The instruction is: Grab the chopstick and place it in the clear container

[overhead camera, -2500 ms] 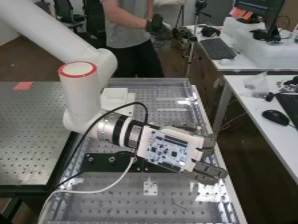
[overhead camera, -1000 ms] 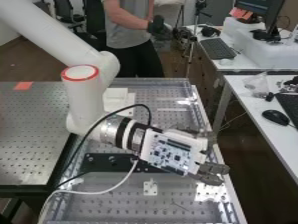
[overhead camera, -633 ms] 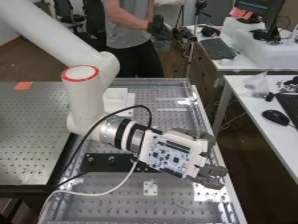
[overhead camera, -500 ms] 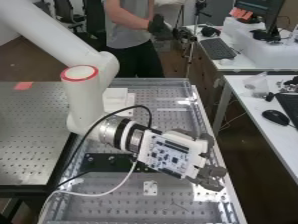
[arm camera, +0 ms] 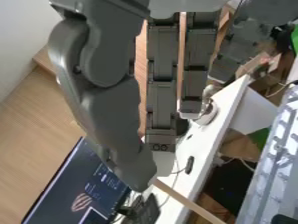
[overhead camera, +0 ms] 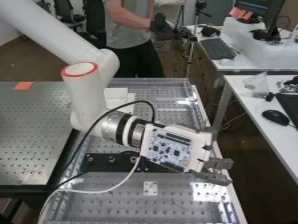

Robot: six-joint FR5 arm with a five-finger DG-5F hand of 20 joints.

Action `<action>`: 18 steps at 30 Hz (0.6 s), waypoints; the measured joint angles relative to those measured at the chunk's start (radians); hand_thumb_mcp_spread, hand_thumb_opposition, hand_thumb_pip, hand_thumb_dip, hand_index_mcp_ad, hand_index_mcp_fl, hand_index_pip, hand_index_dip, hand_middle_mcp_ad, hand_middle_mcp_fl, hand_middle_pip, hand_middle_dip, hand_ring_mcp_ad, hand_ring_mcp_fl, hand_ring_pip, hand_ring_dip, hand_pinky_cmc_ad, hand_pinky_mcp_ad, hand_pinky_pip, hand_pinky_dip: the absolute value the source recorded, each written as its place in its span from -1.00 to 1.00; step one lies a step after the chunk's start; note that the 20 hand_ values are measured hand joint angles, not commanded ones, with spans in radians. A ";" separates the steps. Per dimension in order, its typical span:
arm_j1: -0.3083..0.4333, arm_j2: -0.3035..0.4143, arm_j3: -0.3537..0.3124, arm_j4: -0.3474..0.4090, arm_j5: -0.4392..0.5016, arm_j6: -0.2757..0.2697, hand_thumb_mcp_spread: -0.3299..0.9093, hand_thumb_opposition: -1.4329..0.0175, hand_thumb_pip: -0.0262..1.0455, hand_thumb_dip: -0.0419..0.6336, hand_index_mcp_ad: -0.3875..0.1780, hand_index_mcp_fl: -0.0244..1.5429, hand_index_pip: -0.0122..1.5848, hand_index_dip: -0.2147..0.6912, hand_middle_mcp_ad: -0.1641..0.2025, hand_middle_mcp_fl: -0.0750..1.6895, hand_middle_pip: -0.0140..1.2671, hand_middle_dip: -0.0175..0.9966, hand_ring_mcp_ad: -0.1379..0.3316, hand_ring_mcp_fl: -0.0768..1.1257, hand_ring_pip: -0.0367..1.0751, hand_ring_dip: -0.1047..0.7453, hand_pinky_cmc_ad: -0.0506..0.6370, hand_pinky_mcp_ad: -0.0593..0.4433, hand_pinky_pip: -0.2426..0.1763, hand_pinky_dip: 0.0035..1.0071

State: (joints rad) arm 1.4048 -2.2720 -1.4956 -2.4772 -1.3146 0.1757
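The robot hand (overhead camera: 214,176) is positioned over the perforated worktop (overhead camera: 114,207), near its long edge, the chopstick (arm camera: 191,204) pinched between thumb (arm camera: 126,145) and fingers (arm camera: 160,125), one end projecting.

One chopstick (arm camera: 186,201), one hand (overhead camera: 211,174), one white arm (overhead camera: 54,31), one circuit board (overhead camera: 169,148), one white cable (overhead camera: 100,191) by the arm, one black computer mouse (overhead camera: 275,117), one small white bracket (overhead camera: 151,189), one red ring (overhead camera: 79,75)

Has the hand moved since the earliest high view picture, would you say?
Yes, the hand has shifted slightly toward the high view's right, judged against the bench's right edge.
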 joint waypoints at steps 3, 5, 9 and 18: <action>0.003 -0.003 0.004 -0.005 0.000 0.006 0.61 -0.62 -0.02 -0.13 -0.22 0.61 -0.28 -0.48 0.36 0.71 -0.61 -0.06 0.02 0.25 -0.78 -0.15 0.49 0.12 0.37 -0.62; 0.004 -0.004 0.006 -0.008 0.000 0.007 0.61 -0.62 -0.02 -0.13 -0.22 0.61 -0.30 -0.48 0.36 0.70 -0.62 -0.06 0.00 0.26 -0.78 -0.15 0.49 0.14 0.38 -0.62; 0.004 -0.004 0.009 -0.015 0.002 0.003 0.60 -0.62 -0.02 -0.13 -0.22 0.61 -0.30 -0.47 0.36 0.70 -0.62 -0.06 -0.03 0.26 -0.78 -0.15 0.53 0.14 0.39 -0.62; -0.004 -0.004 0.003 -0.036 -0.009 0.001 0.59 -0.64 -0.02 -0.13 -0.22 0.63 -0.29 -0.46 0.34 0.75 -0.62 -0.06 -0.02 0.29 -0.79 -0.15 0.52 0.17 0.39 -0.62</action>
State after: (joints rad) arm 1.4011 -2.2756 -1.4929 -2.5136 -1.3237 0.1765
